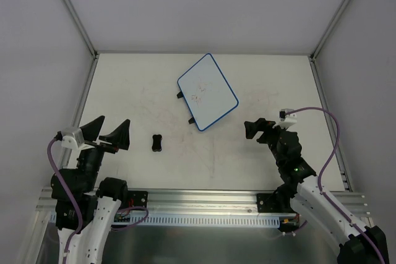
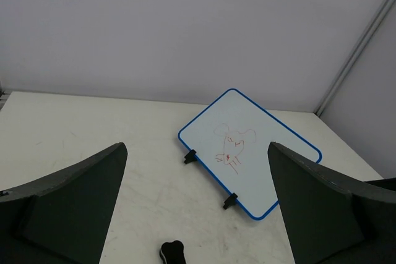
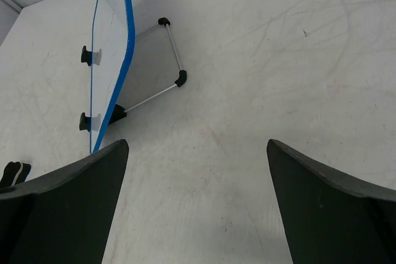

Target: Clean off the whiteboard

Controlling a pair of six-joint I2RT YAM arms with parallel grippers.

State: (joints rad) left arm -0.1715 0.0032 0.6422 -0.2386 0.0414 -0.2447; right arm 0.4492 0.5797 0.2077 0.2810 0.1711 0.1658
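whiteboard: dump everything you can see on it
The whiteboard is a small white rectangle with a thin blue rim and rounded corners, seemingly plastic. Two black tabs sit on its lower edge. A red scribble marks its middle, so it is not yet erased. It stands tilted back on a thin metal wire leg with black corner pieces, turned askew on the table, far centre. Only the table touches it.
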